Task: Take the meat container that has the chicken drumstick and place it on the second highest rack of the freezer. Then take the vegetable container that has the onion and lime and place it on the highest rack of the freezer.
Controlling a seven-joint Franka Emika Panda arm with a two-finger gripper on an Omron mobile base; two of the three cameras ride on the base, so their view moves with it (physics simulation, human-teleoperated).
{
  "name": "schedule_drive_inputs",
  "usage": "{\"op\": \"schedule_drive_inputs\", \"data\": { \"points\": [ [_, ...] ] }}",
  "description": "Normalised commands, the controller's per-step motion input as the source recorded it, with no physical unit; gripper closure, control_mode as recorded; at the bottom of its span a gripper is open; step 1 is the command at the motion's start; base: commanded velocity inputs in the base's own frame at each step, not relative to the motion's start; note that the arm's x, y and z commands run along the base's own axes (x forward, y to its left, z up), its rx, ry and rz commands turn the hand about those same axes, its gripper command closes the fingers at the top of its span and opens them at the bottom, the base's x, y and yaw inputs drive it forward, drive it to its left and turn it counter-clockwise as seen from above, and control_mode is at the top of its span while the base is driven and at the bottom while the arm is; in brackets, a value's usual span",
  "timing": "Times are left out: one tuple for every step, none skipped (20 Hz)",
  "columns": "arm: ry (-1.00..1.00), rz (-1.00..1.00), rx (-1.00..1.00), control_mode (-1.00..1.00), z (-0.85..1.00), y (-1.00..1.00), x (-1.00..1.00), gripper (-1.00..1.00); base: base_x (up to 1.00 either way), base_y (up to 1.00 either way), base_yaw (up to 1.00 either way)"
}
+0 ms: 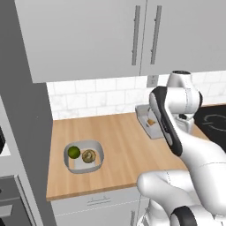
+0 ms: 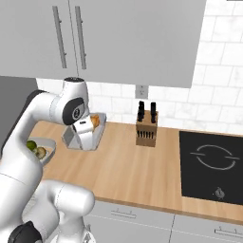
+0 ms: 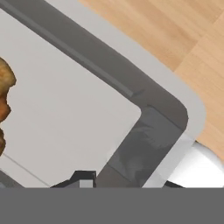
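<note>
The shallow grey rigid-looking meat container [image 3: 87, 100] sits on the wooden tabletop [image 1: 123, 145], its corner wall between the jaws, probably clamped; golden-brown chicken drumstick [image 3: 4, 105] lies beyond. Likely light, stiff, perhaps slippery; rim grip suits.

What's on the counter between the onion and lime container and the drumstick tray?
Nothing: in the left base view, bare wooden counter runs from the vegetable container to the meat tray.

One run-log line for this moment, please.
phase: grasping meat container | gripper: jaws straddling its rim | chicken drumstick: inside | vegetable container: on counter, untouched
</note>
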Motion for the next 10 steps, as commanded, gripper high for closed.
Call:
{"op": "schedule_drive_inputs", "data": {
  "points": [
    [0.00,0.00,0.00,-1.00,0.00,0.00,-0.31,1.00,0.00,0.00,0.00],
    [0.00,0.00,0.00,-1.00,0.00,0.00,-0.31,1.00,0.00,0.00,0.00],
    [0.00,0.00,0.00,-1.00,0.00,0.00,-0.29,1.00,0.00,0.00,0.00],
    [0.00,0.00,0.00,1.00,0.00,0.00,0.00,1.00,-0.32,0.00,0.00],
    [0.00,0.00,0.00,1.00,0.00,0.00,0.00,1.00,-0.39,-0.09,0.08],
    [0.00,0.00,0.00,1.00,0.00,0.00,0.00,1.00,-0.55,-0.20,0.26],
    [0.00,0.00,0.00,1.00,0.00,0.00,0.00,1.00,-0.68,-0.29,0.43],
    [0.00,0.00,0.00,1.00,0.00,0.00,0.00,1.00,-0.76,-0.10,0.56],
    [0.00,0.00,0.00,1.00,0.00,0.00,0.00,1.00,-0.77,-0.11,0.73],
    [0.00,0.00,0.00,1.00,0.00,0.00,0.00,1.00,-0.79,-0.09,0.81]
  ]
}}
